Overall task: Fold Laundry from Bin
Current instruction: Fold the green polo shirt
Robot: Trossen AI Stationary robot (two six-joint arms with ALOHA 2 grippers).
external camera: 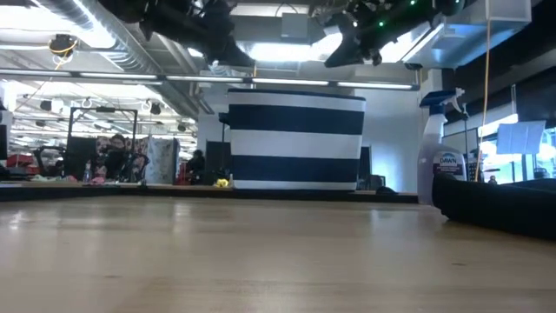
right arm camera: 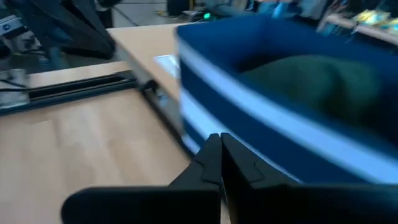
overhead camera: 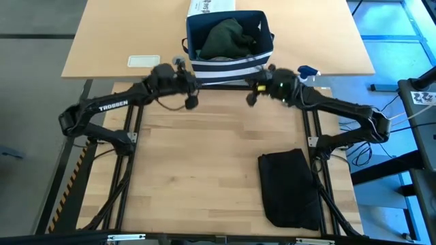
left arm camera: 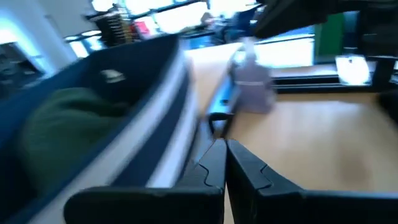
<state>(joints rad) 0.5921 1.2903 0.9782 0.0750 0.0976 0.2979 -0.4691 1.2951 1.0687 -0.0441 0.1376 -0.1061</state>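
Bin: stood at the far middle of the table, navy cloth with white stripes around its lower part; upright.
Laundry in bin: a dark green garment lay bunched inside the bin, filling most of it; a little light grey cloth showed under it at the near wall.
Laundry out of bin: a black garment lay flat on the table, well in front of the bin and toward its right side, in a rough folded rectangle.
Left gripper: held above the table just in front of the bin's left near corner; fingers pressed together, nothing between them.
Right gripper: held just in front of the bin's right near corner; fingers closed, empty.
Spray bottle: stood just right of the bin.
White box: touched the bin's far side.
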